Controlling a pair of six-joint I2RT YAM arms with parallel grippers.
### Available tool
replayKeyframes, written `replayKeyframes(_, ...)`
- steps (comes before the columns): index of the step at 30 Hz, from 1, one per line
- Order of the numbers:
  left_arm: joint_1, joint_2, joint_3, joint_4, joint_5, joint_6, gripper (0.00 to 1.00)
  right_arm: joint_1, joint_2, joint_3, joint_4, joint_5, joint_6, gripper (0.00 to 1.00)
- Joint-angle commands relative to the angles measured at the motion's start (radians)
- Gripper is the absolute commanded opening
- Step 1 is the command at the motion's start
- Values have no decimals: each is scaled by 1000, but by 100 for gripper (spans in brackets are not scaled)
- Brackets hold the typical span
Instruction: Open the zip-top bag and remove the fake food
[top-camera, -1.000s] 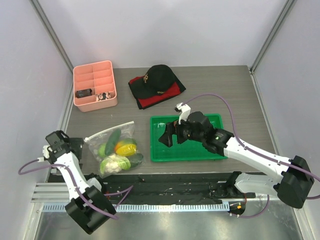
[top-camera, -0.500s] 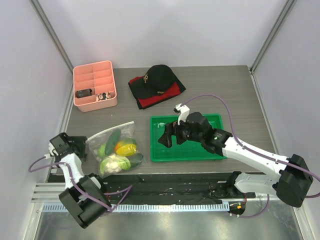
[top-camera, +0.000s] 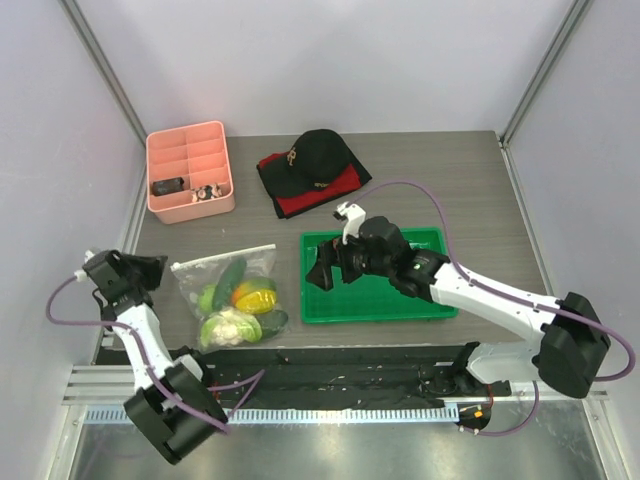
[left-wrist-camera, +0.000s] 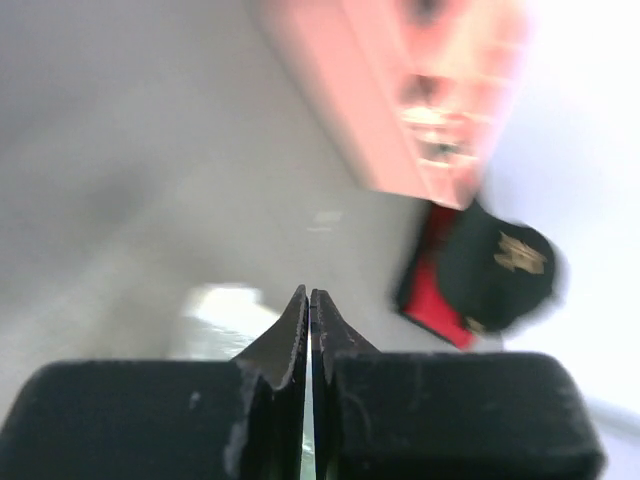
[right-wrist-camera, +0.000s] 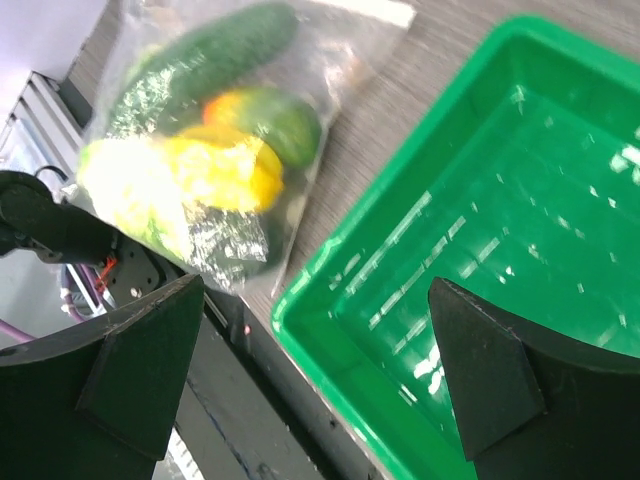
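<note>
The zip-top bag (top-camera: 228, 297) lies flat on the table at the front left, with the fake food inside. A dark green cucumber (top-camera: 228, 275), a yellow and orange piece (top-camera: 250, 296) and a whitish piece (top-camera: 222, 325) show through the plastic. My left gripper (top-camera: 155, 266) sits just left of the bag's far left corner. Its fingers (left-wrist-camera: 308, 300) are shut, and nothing shows between them. My right gripper (top-camera: 322, 270) hangs open over the left end of the green tray (top-camera: 390, 296). In the right wrist view the bag (right-wrist-camera: 215, 130) lies beyond the open right gripper (right-wrist-camera: 315, 290).
A pink divided organizer (top-camera: 190, 170) stands at the back left. Beside it, at the back middle, a black cap (top-camera: 318, 152) rests on a red cloth. The green tray's rim (right-wrist-camera: 300, 320) runs close to the table's near edge and the black rail.
My left gripper has gone from open to shut and now sits a little farther back beside the bag's corner. My right gripper has shifted left toward the bag, still open.
</note>
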Motion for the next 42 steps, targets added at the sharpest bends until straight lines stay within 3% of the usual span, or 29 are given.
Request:
replayKeyframes(1,-64,-82,62,157,227,41,0,6,78,135,62,-70,-93,100)
replayKeyframes(7,-328,-86,92,192,223,38,0,6,207,319,31,-110,-213,100)
replayKeyframes(8,-333,-106,108,134,177,51,0,6,218,339,-2,-107,-230,100)
replayKeyframes(10,-333,-186,140,-73,-54,64,4,4,233,367,-28,-79,-224,100)
replayKeyframes(11,-333,-206,151,-142,-135,58,36,4,236,364,-28,-72,-214,100)
replayKeyframes(12,-334,-217,174,-192,-257,61,51,4,238,358,-21,-61,-179,100)
replayKeyframes(13,-334,-215,181,-262,-297,75,62,4,239,340,-9,-44,-157,100)
replayKeyframes(14,-333,-206,191,-293,-343,75,80,4,248,329,14,-26,-128,100)
replayKeyframes(17,-328,-119,234,-384,-440,74,94,9,282,321,39,7,-10,100)
replayKeyframes(19,-307,-41,240,-401,-414,72,96,19,307,342,30,58,64,100)
replayKeyframes(26,-6,64,192,-343,-180,167,100,102,377,407,-8,76,43,100)
replayKeyframes(28,3,85,160,-286,-147,154,99,107,368,380,34,53,30,100)
replayKeyframes(32,1,139,64,-105,57,78,94,107,350,341,70,34,18,100)
replayKeyframes(33,-2,132,53,-32,66,75,94,108,348,341,68,22,14,100)
replayKeyframes(37,-28,203,66,-10,109,107,93,108,331,332,68,33,-5,100)
replayKeyframes(42,-74,292,82,-2,36,98,91,107,325,318,100,13,4,100)
